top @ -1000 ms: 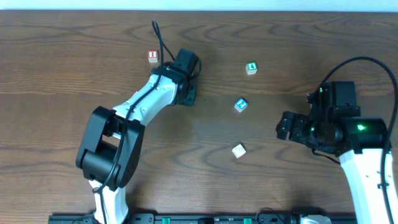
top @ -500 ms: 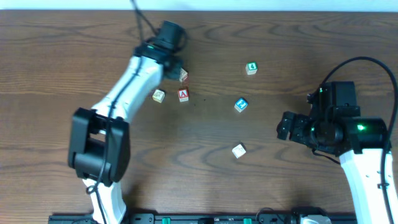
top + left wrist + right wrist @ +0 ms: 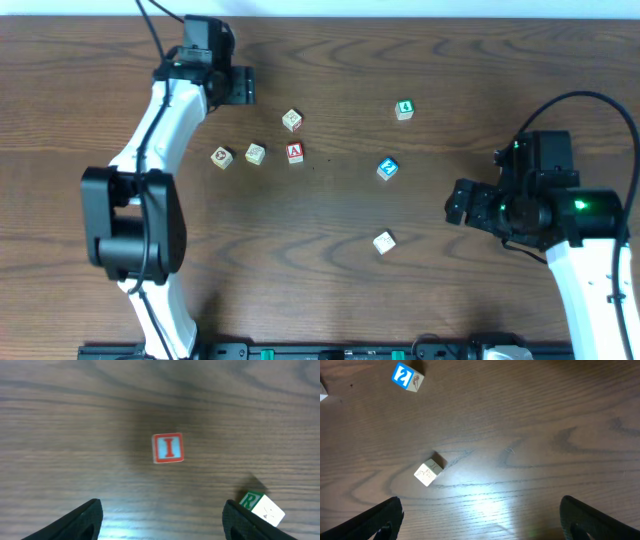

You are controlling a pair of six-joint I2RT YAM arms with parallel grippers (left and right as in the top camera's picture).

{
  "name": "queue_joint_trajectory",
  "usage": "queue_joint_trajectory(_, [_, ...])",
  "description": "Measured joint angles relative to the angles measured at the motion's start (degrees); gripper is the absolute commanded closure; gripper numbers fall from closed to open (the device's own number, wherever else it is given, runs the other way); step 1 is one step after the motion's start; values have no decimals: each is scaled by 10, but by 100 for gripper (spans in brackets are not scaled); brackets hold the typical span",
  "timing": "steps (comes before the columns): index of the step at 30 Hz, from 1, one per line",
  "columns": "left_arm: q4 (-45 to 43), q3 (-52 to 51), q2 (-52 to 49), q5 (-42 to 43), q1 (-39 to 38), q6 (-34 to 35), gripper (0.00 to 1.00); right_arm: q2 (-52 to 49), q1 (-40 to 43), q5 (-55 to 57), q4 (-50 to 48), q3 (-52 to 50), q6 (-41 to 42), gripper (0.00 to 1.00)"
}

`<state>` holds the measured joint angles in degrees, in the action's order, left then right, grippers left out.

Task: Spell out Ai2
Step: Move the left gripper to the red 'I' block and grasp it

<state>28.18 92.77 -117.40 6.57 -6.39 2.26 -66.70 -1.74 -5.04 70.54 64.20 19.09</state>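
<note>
The red letter A block [image 3: 294,152] lies mid-table. A red I block [image 3: 168,448] lies ahead of my left gripper [image 3: 162,522], which is open and empty. In the overhead view this is hidden under my left gripper [image 3: 238,86]. The blue 2 block [image 3: 387,168] lies right of centre and also shows in the right wrist view [image 3: 406,376]. My right gripper [image 3: 456,205] is open and empty, apart from every block; its fingers frame bare wood in the right wrist view [image 3: 485,525].
A green R block [image 3: 260,507] lies by my left gripper's right finger. Two pale blocks [image 3: 255,153] [image 3: 222,157] lie left of the A. A green 4 block [image 3: 404,109] lies far right. A white block [image 3: 384,241] lies near the front [image 3: 429,472].
My left arm has swung left and back toward the table's far edge, away from the other blocks. One more pale block now shows left of the A. The right arm has not moved.
</note>
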Motion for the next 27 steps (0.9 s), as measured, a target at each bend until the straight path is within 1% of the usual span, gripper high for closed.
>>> queue_joint_trajectory(7, [-59,0,-83,21,-6,-2,17,-4,0,5,-1,0,0,1])
queue_joint_trajectory(11, [-103,0,-92,21,-6,-1,17,-6,0,10,-1,0,0,1])
queue_joint_trajectory(12, [-123,0,-92,21,-6,-1,18,-9,0,10,-1,0,0,1])
queue_joint_trajectory(14, [-139,0,-92,21,-6,3,23,-14,0,10,0,-1,0,1])
queue_joint_trajectory(27, [-146,0,-102,4,-6,9,25,-42,0,10,0,-1,0,1])
